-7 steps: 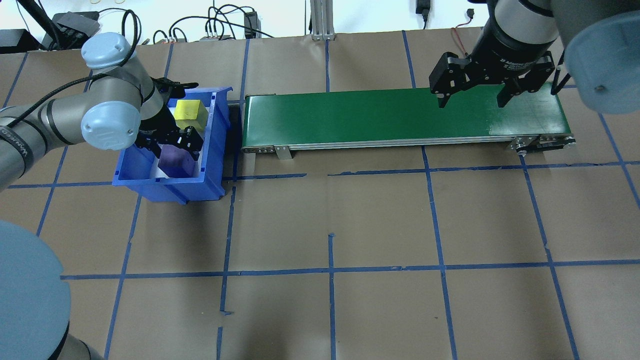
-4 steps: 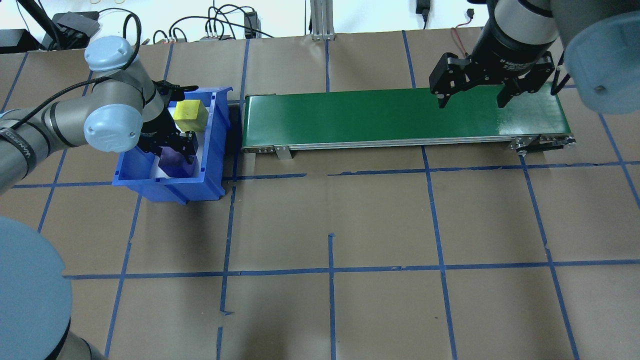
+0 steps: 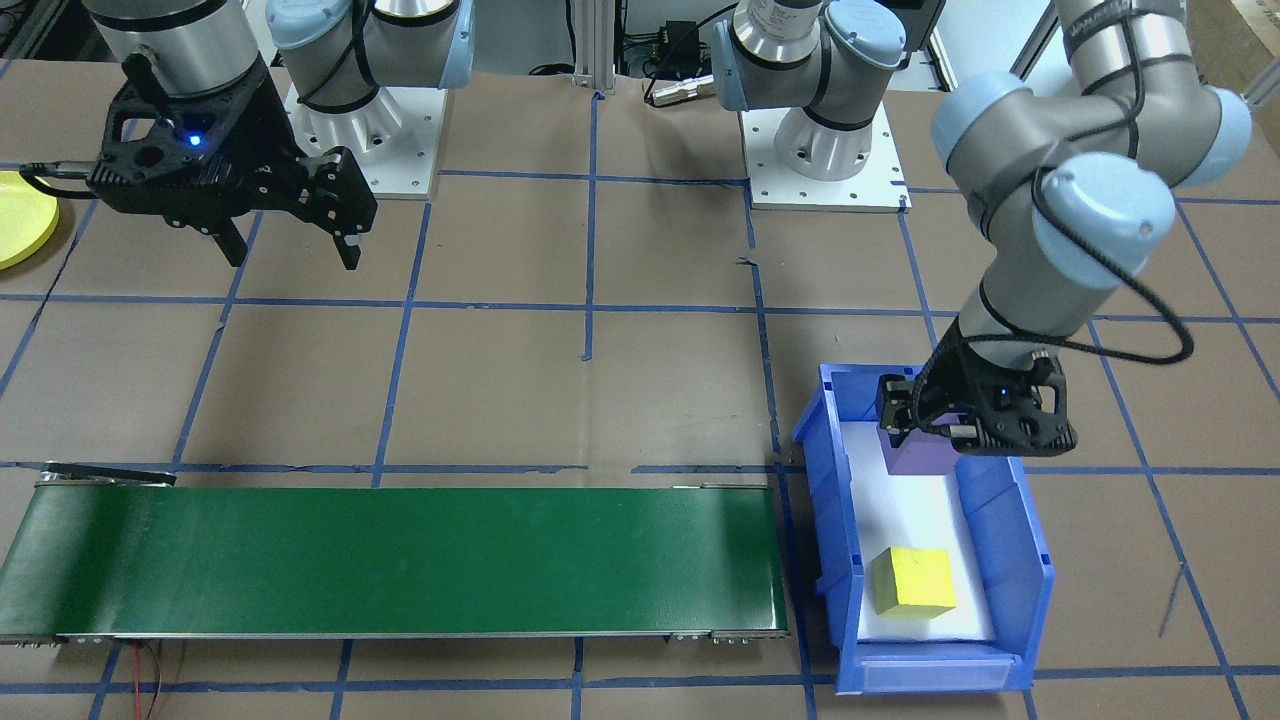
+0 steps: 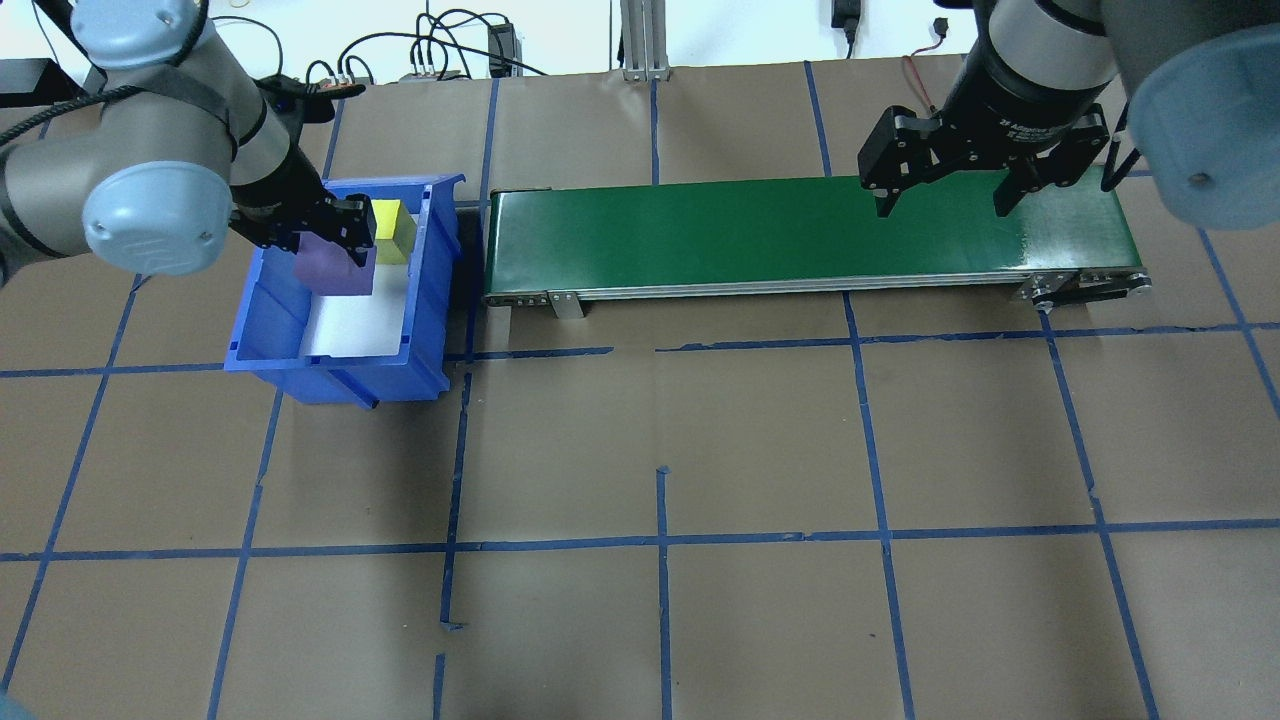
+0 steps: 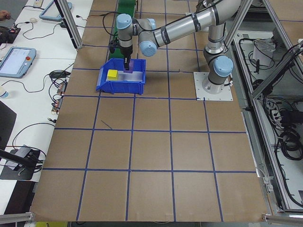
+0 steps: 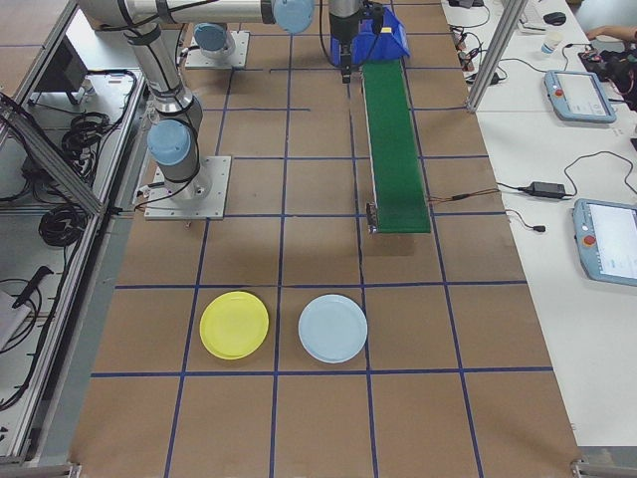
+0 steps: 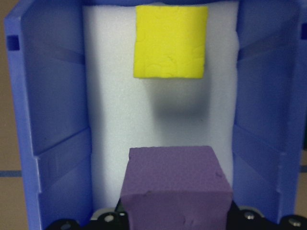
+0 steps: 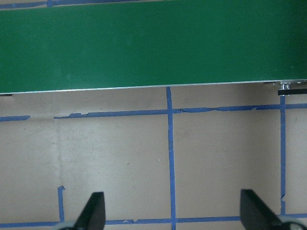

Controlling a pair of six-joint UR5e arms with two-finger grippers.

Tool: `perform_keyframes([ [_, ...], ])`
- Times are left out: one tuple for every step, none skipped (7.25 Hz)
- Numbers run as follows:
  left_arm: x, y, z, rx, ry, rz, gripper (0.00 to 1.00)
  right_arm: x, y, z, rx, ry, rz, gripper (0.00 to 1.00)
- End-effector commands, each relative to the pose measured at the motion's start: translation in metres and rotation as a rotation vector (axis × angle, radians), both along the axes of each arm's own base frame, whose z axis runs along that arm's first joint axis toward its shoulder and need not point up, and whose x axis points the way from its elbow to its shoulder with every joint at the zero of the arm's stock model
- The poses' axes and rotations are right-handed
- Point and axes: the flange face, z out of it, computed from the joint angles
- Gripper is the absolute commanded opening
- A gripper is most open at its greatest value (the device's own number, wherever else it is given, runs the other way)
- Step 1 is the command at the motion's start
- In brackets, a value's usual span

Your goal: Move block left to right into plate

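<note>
My left gripper (image 4: 332, 250) is shut on a purple block (image 4: 336, 270) and holds it raised above the white floor of the blue bin (image 4: 330, 378). In the left wrist view the purple block (image 7: 175, 187) sits between the jaws, with a yellow block (image 7: 170, 41) resting on the bin floor beyond it. My right gripper (image 4: 945, 205) hangs open and empty over the table beside the green conveyor (image 4: 800, 235). The yellow plate (image 6: 234, 325) lies on the table far to the robot's right, and its edge shows as the plate (image 3: 15, 230) in the front-facing view.
A light blue plate (image 6: 332, 329) lies beside the yellow one. The conveyor runs from next to the bin towards the right arm. Blue tape lines grid the brown table. Cables and tablets lie beyond the table's edges.
My left gripper, which was down in the bin around the purple block, has risen with the block held in it. The right arm has not moved.
</note>
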Motion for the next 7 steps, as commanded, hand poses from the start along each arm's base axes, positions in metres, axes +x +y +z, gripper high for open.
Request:
perform_keyframes([
  [-0.076,0.014,0.064,-0.126,0.078,0.011,0.31,0.0,0.0,0.001,-0.001,-0.002,-0.001,1.0],
  [-0.108,0.015,0.074,-0.143,0.122,0.024,0.31,0.0,0.0,0.001,-0.003,-0.004,0.001,1.0],
  [-0.124,0.012,0.064,-0.129,0.186,0.022,0.31,0.0,0.0,0.0,-0.001,-0.002,0.001,1.0],
  [-0.135,-0.005,0.043,-0.143,0.258,0.025,0.31,0.0,0.0,0.0,-0.001,-0.002,0.001,1.0],
  [-0.152,-0.022,0.012,-0.144,0.31,0.036,0.31,0.0,0.0,0.001,-0.003,-0.001,0.0,1.0],
  [-0.18,-0.027,-0.01,-0.157,0.316,-0.001,0.31,0.0,0.0,0.0,-0.001,-0.001,0.0,1.0],
  [-0.186,-0.034,-0.032,-0.145,0.312,-0.007,0.31,0.0,-0.001,0.001,-0.006,-0.001,0.0,1.0],
])
